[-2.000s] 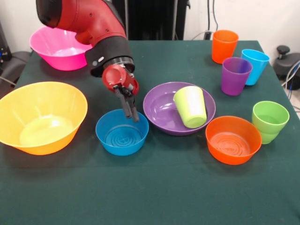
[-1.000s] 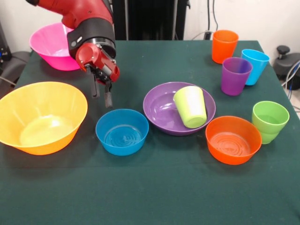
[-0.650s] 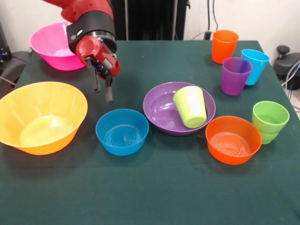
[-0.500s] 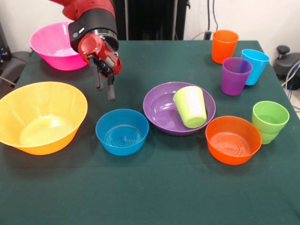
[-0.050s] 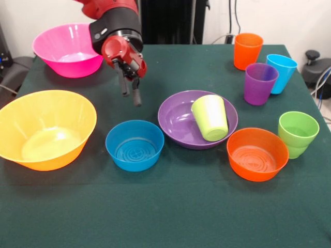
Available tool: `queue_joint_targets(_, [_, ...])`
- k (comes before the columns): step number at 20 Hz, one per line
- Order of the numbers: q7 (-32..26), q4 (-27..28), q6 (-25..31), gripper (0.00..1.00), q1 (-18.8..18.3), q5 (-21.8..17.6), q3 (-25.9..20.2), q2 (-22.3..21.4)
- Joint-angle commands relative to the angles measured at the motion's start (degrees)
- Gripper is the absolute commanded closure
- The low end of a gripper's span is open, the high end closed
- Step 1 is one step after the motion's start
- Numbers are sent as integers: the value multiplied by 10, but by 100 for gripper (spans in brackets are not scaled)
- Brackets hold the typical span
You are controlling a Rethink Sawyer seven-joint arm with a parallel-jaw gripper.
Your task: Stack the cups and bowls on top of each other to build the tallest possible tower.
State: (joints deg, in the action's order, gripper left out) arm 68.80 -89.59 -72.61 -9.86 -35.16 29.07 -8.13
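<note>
My gripper (image 5: 130, 91) hangs open and empty above the table, behind the small blue bowl (image 5: 134, 145) and left of the wide purple bowl (image 5: 176, 123). A lime-yellow cup (image 5: 210, 117) lies tilted inside the purple bowl. The big yellow-orange bowl (image 5: 44, 128) sits at the left and the pink bowl (image 5: 68, 49) at the far left. The small orange bowl (image 5: 257, 154) is at the right front, with a green cup (image 5: 297, 134) beside it. Orange (image 5: 247, 50), purple (image 5: 260, 83) and light blue (image 5: 281, 73) cups stand upright at the far right.
The dark green table (image 5: 165, 206) has bare cloth along its front. The red and black arm (image 5: 115, 20) comes down just right of the pink bowl. Black equipment and cables stand behind the table's far edge.
The gripper rose out of the blue bowl, swung left toward the pink bowl, and has since moved right and slightly up. Bowls and cups have not moved.
</note>
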Motion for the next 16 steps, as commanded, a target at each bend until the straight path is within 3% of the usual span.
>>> queue_joint_targets(1, [22, -49, -15, 0, 17, 35, -40, 19])
queue_joint_targets(16, [-10, -118, -95, 0, 62, 74, -19, 26])
